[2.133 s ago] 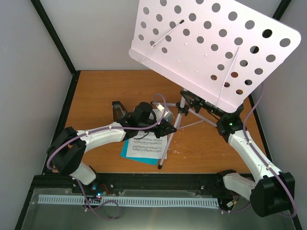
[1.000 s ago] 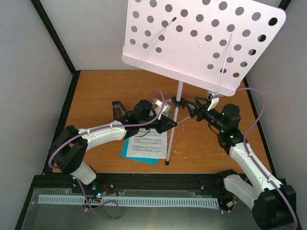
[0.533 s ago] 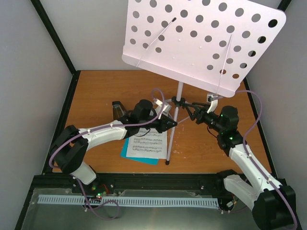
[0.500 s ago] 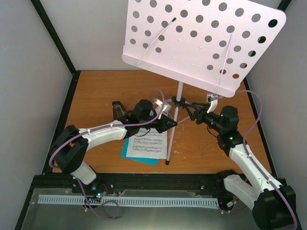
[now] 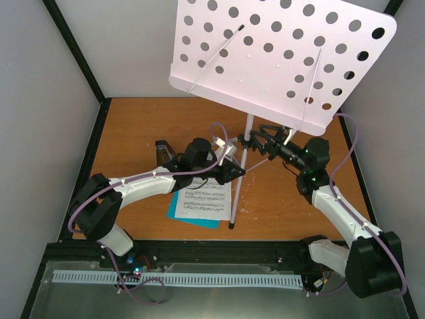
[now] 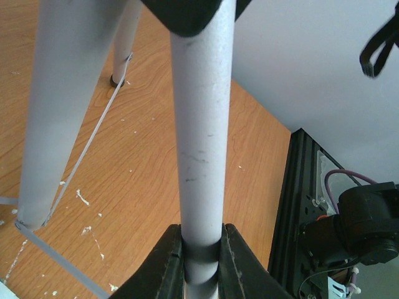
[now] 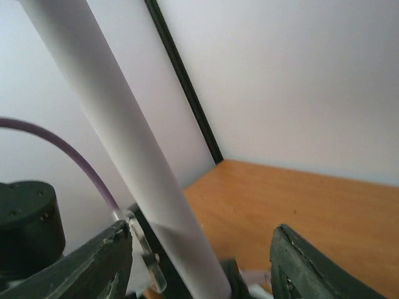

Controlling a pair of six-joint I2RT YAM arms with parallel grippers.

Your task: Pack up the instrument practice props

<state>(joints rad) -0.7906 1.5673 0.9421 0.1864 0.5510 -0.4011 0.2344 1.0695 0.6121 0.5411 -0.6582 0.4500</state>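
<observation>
A white-flecked wooden table (image 5: 133, 126) stands between grey walls (image 5: 40, 100), with a white slotted strip (image 5: 172, 279) near its front edge.

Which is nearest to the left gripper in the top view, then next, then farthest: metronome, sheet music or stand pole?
1. The stand pole: clamped between the fingers of the left gripper, mid-table.
2. The sheet music: lying just to the near left of it.
3. The metronome: farthest, well off to the left and slightly rearward.

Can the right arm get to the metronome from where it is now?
Probably not. The metronome sits beyond the music stand and the left arm, whose pincer is clamped on the stand, so both block a straight reach.
</observation>
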